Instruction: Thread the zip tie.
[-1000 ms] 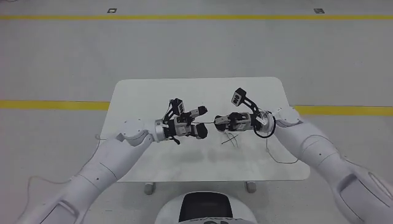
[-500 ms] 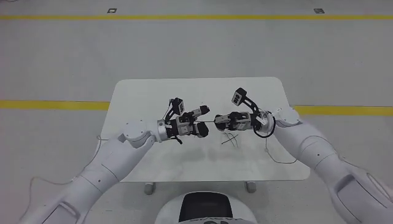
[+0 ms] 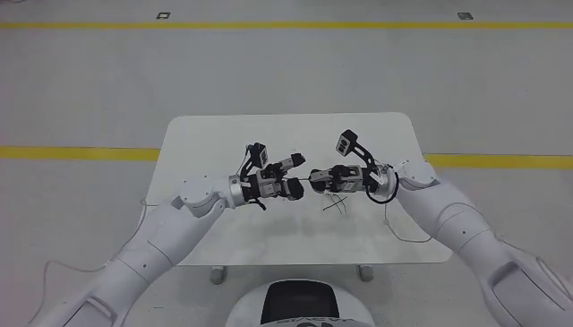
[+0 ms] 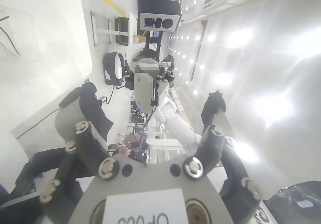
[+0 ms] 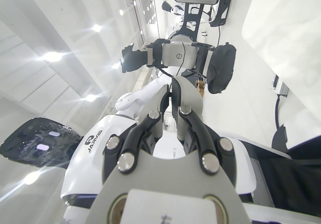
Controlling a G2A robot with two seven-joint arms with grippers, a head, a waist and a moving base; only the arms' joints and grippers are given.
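My left gripper (image 3: 295, 177) hangs over the table (image 3: 206, 139) with its fingers (image 4: 85, 107) spread wide and the zip tie's free end between them. Straight ahead of it runs the zip tie (image 3: 303, 181), a thin dark strap held level in the air across the short gap between my two grippers. Its near end reaches between the left's open fingers, though I cannot tell whether it touches either pad. Its far end is pinched in my right gripper (image 5: 172, 84), whose jaws are pressed together on it. The two grippers face each other, close but apart. Below the right gripper, on the table, lie a few loose ties (image 3: 337, 204). I judge the step in hand to be taking the free end with the left. To do that well I want the zip tie centred between the left's pads before I close, and I want to close slowly on its flat sides so it does not twist. The right's pinch must be firm, or the zip tie will swing away. It looks thin and springy and would likely bow if pushed endwise, so the left should come in along its line. I cannot tell which end carries the head, and that needs settling before I bend a loop.
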